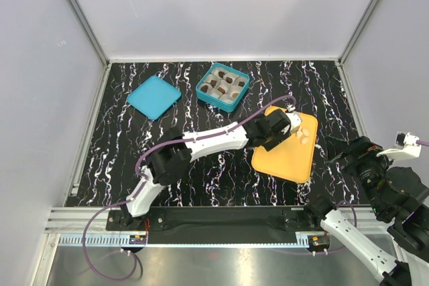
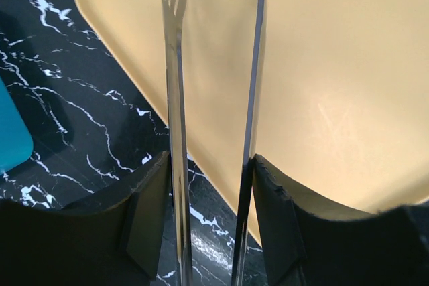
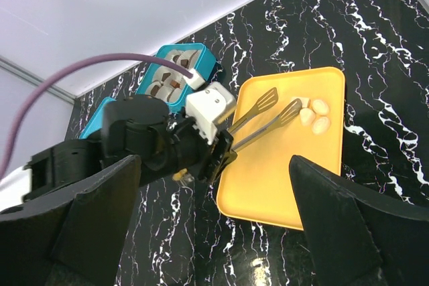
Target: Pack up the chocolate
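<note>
Four pale cream chocolate pieces [image 1: 305, 133] lie at the far right of the yellow tray [image 1: 288, 157]; they also show in the right wrist view [image 3: 314, 116]. My left gripper [image 1: 271, 132] is shut on metal tongs [image 3: 268, 113], which reach over the tray with their tips apart, one tip right beside the pale pieces. In the left wrist view the tongs [image 2: 175, 65] run up over the tray [image 2: 335, 85]. The teal box [image 1: 223, 86] holds grey paper cups with dark brown chocolate. My right gripper [image 1: 365, 155] is open and empty, raised to the right of the tray.
A teal lid [image 1: 153, 96] lies flat at the back left, left of the box. The left arm's purple cable arcs over the tray. Grey walls enclose the black marbled table [image 1: 201, 172].
</note>
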`<action>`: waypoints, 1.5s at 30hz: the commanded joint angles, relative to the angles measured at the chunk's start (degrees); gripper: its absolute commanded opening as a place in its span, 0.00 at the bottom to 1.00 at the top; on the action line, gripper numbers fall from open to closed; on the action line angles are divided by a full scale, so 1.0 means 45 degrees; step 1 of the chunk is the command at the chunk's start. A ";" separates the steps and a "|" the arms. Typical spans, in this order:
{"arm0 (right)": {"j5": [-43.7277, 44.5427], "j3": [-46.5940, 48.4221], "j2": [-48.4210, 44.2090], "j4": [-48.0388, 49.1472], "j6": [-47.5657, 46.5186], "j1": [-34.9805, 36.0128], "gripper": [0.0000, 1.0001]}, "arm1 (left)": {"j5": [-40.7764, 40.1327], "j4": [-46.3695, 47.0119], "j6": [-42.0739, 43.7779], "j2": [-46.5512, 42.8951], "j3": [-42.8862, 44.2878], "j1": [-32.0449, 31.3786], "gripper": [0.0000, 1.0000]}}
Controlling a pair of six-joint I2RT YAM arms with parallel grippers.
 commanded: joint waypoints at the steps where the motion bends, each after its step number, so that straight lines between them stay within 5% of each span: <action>1: 0.0500 0.0268 0.0089 0.0157 -0.0211 0.0073 1.00 | 0.0143 0.0770 0.0508 0.0426 0.0569 -0.0038 0.54; 30: 0.0598 -0.0259 0.0147 0.0508 -0.0348 0.0073 1.00 | 0.0807 0.1219 0.0977 0.0993 0.1000 -0.0057 0.46; 45: 0.0461 -0.0240 0.0030 0.0469 -0.0114 0.0054 1.00 | 0.0144 0.1063 0.1075 -0.0333 0.0102 -0.0409 0.41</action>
